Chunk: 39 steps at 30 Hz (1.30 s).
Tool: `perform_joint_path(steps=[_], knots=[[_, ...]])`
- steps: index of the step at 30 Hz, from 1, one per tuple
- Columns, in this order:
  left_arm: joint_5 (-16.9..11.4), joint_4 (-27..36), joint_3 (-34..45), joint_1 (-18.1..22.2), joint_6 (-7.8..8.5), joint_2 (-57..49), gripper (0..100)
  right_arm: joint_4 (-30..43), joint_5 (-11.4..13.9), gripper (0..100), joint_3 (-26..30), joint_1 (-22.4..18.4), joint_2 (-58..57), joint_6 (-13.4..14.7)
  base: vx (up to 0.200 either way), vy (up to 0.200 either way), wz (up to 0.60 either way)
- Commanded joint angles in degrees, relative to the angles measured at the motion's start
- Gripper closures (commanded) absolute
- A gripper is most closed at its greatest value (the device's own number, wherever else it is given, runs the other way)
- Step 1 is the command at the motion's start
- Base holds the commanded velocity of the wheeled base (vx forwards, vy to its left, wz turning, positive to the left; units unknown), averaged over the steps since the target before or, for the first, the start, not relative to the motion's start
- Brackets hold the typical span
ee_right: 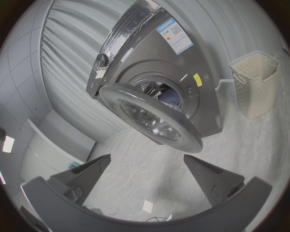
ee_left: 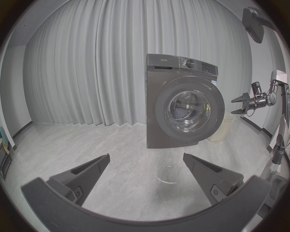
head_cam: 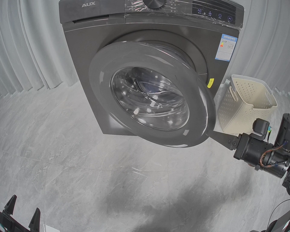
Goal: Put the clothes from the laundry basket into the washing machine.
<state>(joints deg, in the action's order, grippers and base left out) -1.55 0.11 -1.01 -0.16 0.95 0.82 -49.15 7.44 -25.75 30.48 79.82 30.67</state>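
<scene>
Dark blue clothes [ee_right: 169, 98] lie inside the washing machine [head_cam: 87, 51] drum, behind the half-open door [head_cam: 101, 75]. Laundry basket [head_cam: 250, 102] stands on the floor [head_cam: 90, 172] just beside the machine. Right claw [ee_right: 146, 157] is spread, gripping nothing, near the door's edge and apart from the clothes. Left claw [head_cam: 25, 203] is spread, low, well apart from the machine.

Light was soft, even and fairly bright; pale highlights speckled the door glass [head_cam: 149, 98] of the washing machine [head_cam: 87, 45], and glare streaked the plastic film [head_cam: 178, 10] over its control panel [head_cam: 211, 13]; the glossy floor [head_cam: 60, 145] carried a dull sheen; both wrist views bowed straight lines strongly, the curtain [ee_left: 90, 75] curving, with black corners ringing each round field.
</scene>
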Motion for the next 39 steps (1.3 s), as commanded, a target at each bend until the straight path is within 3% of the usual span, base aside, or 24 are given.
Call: perform_joint_path(steps=[1,7,15,20,21,25,30,39], knots=[[0.1,0.1,0.9,0.0,0.02,-0.7,0,-2.0,-0.9,0,-2.3,-0.2,4.9,0.2,0.000,-0.200,0.00],[0.0,0.1,0.9,0.0,0.10,-0.7,0,-7.3,-2.5,0,-4.1,-0.8,7.1,-0.1,0.000,-0.100,0.00],[0.0,0.1,0.9,-0.1,0.10,-0.7,0,-6.3,-3.7,0,-2.6,0.3,6.3,-0.3,0.000,0.000,0.00],[0.0,0.1,0.9,-0.1,0.19,-0.7,0,-6.4,-3.6,0,0.7,3.8,5.3,-0.6,0.000,0.000,0.00],[0.0,0.1,0.9,-0.1,0.19,-0.7,0,-6.5,-3.5,0,1.9,6.8,4.6,-0.4,0.000,0.000,0.00],[0.0,0.1,0.9,-0.1,0.19,-0.7,0,-7.4,-3.0,0,2.9,10.0,5.3,-0.3,0.000,0.000,0.00],[0.0,0.1,0.9,-0.1,0.19,-0.7,0,-8.7,-3.0,0,1.4,11.9,7.7,0.0,0.000,0.000,0.00],[0.0,0.1,0.9,-0.1,0.19,-0.6,0,-18.9,-3.7,0,-5.1,10.6,17.3,0.4,0.022,0.000,0.00]])
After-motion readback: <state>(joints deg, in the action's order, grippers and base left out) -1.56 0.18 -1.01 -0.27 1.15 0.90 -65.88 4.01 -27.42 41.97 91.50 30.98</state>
